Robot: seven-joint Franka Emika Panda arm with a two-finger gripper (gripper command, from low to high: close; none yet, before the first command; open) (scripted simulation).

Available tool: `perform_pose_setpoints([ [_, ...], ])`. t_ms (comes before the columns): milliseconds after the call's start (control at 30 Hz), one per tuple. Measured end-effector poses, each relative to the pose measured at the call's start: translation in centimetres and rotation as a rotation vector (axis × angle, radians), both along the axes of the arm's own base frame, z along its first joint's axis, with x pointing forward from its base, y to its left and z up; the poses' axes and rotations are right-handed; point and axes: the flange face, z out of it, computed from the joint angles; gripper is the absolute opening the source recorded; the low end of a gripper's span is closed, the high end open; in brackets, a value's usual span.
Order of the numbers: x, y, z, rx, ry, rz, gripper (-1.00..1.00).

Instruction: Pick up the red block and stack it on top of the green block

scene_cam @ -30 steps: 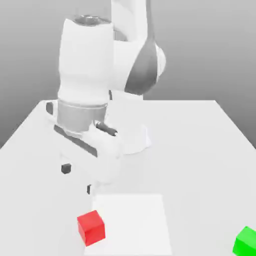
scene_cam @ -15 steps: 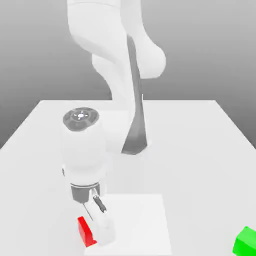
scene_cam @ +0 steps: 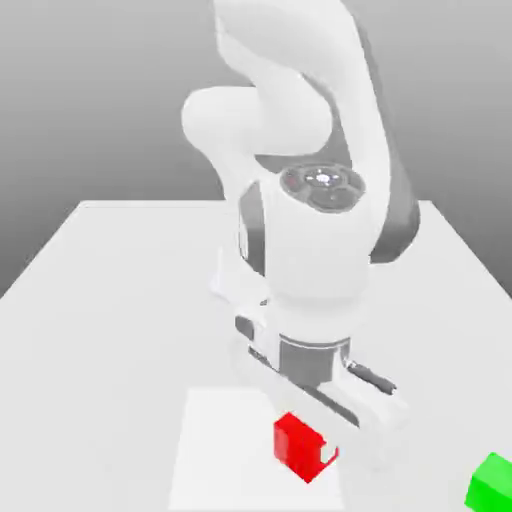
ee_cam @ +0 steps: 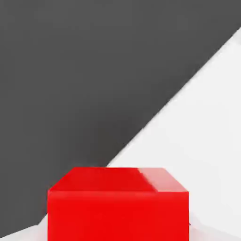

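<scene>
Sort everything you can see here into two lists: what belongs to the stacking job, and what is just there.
Belongs to the job:
- red block, in the gripper, tilted
- green block, at the exterior view's lower right, standing apart
- gripper, shut on the red block

Just there:
- white table
- paler square patch on the table
</scene>
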Motion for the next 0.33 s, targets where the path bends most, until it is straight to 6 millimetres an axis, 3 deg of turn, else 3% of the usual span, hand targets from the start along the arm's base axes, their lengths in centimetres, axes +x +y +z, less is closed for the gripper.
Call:
perform_pose_setpoints([
  [100,-0.3,7.5,0.3,0.003,-0.01,0.105,-1.0],
  [167,-0.7,12.5,-2.1,0.005,-0.016,0.175,-1.0],
  [200,-0.9,13.9,-3.4,0.005,-0.017,0.194,1.0],
  [333,-0.9,13.9,-3.4,0.005,-0.017,0.194,1.0],
])
